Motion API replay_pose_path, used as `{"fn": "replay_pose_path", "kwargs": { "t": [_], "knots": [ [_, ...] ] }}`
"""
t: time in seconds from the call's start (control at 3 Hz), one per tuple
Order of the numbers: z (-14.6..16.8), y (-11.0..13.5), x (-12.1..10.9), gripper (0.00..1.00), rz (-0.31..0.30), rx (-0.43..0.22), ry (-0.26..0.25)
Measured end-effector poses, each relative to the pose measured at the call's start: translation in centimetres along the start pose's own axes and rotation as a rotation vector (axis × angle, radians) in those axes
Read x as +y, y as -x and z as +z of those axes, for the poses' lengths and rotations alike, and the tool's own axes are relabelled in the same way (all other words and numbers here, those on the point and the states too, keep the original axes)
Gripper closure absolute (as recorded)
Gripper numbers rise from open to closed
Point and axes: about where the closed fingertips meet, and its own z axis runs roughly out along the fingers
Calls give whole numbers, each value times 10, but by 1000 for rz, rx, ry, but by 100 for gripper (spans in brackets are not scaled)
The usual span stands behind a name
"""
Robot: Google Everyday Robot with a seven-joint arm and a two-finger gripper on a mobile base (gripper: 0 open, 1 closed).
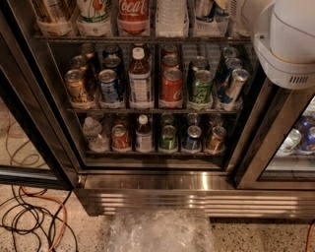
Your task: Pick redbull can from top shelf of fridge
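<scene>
**A:** Nearest item?

**B:** The robot's white arm (290, 39), upper right, standing large in front of the fridge's (47, 103) right door post.

**A:** Floor?

**B:** Speckled. A crumpled clear plastic sheet (157, 231) lies in the centre at the foot of the fridge. Black and orange cables (29, 221) are looped on the left.

**A:** Fridge, from the bottom up?

**B:** First a shiny steel base strip (197, 194). Above it is the bottom rack (147, 153), with short cans in lanes, a white-capped small bottle among them and a clear water bottle (93, 133) at the far left. The middle rack (147, 110) reads, left to right along its front: gold can (78, 86), blue can (109, 86), white-capped bottle (140, 81), red can (172, 86), green can (202, 86). At the right end, slim blue-and-silver cans (235, 86) lean rightward.

**A:** And the top shelf?

**B:** The top shelf (123, 38) is farthest up, and only the bases of its items are in frame. A red-labelled cola bottle (134, 10) stands left of centre, with a ribbed clear bottle (171, 15) just right of it.

**A:** Target?

**B:** The redbull can (218, 7) is at the right end of that shelf, upright in its clear tray. It is cut off by the frame's top edge and sits just left of the arm. It is hard to read, so I enter the identification as probable.

**A:** Gripper?

**B:** The gripper does not show. It lies somewhere beyond the arm's white housing, up by the right end of the top shelf. I cannot tell whether it is spread or closed. No contact with the can is visible.
</scene>
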Motion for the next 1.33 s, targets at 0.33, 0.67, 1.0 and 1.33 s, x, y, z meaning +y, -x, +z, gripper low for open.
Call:
{"fn": "replay_pose_path", "kwargs": {
  "t": [0.33,0.67,1.0,1.33],
  "knots": [
    [-14,-8,-9,100,-3,37,-1],
    [-32,-31,-4,100,-9,101,35],
    [-32,-26,-5,100,-10,102,37],
    [-48,-38,7,100,-28,131,81]
  ]
}}
